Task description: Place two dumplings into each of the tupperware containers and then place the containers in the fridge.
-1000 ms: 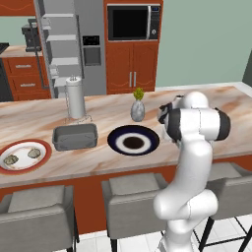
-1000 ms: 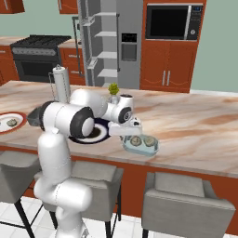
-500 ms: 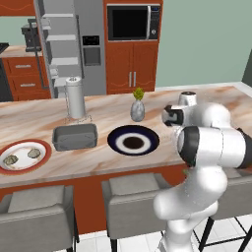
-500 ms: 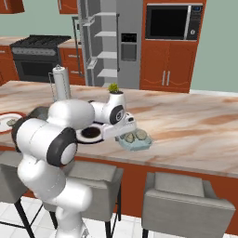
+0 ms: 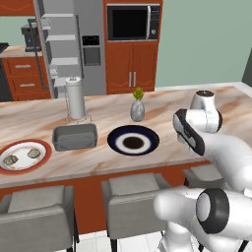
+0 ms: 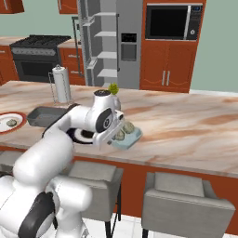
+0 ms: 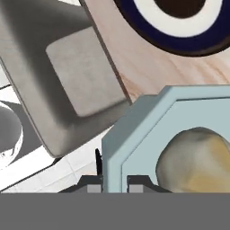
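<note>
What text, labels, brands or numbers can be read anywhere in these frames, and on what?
None can be read.
Microwave: no brand or digits legible on its front.
Fridge dispenser panel: dark, no readable marking.
Paper towel roll, vase, light blue container, dark grey container and both plates: plain, no print.

We see a long marble-look counter (image 5: 103,157) with grey stools (image 5: 135,197) tucked under its near edge. On it, a paper towel roll (image 5: 75,97) stands upright toward the back, a small grey vase (image 5: 137,109) with a green sprig sits near the middle, and a dark blue plate (image 5: 133,140) lies just in front of the vase. A red-rimmed plate (image 5: 6,170) lies at the left end. Behind, a black microwave (image 5: 134,22) is built into red-brown cabinets (image 5: 130,69).
</note>
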